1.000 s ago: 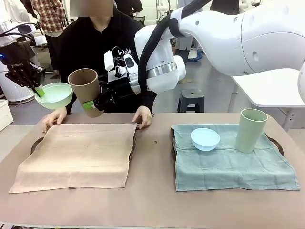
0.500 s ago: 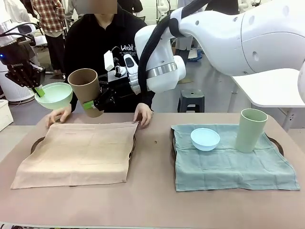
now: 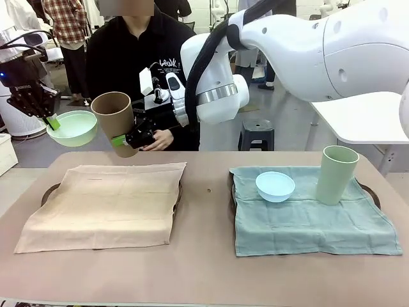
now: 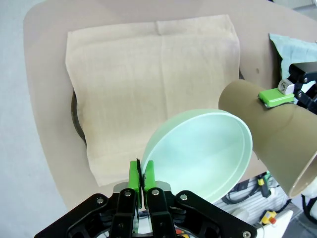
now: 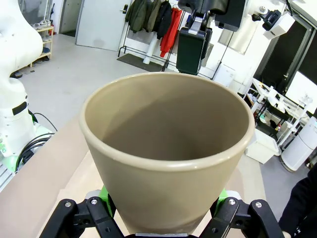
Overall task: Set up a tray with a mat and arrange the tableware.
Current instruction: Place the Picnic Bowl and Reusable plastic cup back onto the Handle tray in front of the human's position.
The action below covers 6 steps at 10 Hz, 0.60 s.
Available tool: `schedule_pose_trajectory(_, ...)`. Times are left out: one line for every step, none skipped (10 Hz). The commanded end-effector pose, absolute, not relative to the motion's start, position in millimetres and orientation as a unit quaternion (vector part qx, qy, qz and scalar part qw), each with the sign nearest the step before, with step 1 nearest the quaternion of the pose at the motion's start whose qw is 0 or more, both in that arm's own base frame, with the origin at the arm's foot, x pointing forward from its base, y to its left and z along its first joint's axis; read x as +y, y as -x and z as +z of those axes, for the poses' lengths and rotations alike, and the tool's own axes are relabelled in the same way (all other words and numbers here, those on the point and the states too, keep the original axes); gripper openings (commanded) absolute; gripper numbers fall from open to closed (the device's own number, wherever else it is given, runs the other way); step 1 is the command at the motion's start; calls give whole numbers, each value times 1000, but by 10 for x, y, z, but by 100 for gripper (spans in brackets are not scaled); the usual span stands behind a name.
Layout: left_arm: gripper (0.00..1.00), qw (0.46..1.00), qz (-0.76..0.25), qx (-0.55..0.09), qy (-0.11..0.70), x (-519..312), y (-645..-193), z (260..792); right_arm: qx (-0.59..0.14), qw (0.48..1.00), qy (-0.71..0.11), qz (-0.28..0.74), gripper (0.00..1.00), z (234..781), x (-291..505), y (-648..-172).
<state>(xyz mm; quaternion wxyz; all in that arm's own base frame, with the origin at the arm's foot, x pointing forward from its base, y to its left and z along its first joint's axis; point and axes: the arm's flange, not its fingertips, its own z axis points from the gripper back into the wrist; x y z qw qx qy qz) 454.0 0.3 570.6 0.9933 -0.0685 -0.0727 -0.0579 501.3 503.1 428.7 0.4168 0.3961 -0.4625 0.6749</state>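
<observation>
Left pincer [image 3: 52,121] pinching mint green bowl [image 3: 72,128] by its rim, aloft past tan mat [image 3: 102,204], far left. Right pincer [image 3: 128,142] clasping tan tumbler [image 3: 115,121] alongside. Placing step: next, lowering both onto that mat.

Tan mat [image 3: 105,203] lies bare (tumbler [image 3: 116,121], bowl [image 3: 72,127] overhead).

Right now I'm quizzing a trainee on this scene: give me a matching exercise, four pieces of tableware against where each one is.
Things:
1. mint green bowl
2. tan brown tumbler
3. light blue bowl
4. pale green tumbler

Places:
A. upright on the green mat
B. pinched by its rim in the left gripper
C. low on the green mat
D. clamped across the right gripper

Pairs: 1-B, 2-D, 3-C, 4-A
</observation>
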Motion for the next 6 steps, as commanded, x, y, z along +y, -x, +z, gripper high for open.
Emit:
schedule_pose_trajectory(0,993,-59,-78,67,-14,-4527,5720,-463,413,-399,676,0,4311,5029,-5002)
schedule_pose_trajectory(0,993,-59,-78,67,-14,-4527,5720,-463,413,-399,676,0,4311,5029,-5002)
schedule_pose_trajectory(0,993,-59,-78,67,-14,-4527,5720,-463,413,-399,676,0,4311,5029,-5002)
schedule_pose_trajectory(0,993,-59,-78,67,-14,-4527,5720,-463,413,-399,676,0,4311,5029,-5002)
schedule_pose_trajectory(0,993,-59,-78,67,-14,-4527,5720,-463,413,-399,676,0,4311,5029,-5002)
schedule_pose_trajectory(0,993,-59,-78,67,-14,-4527,5720,-463,413,-399,676,0,4311,5029,-5002)
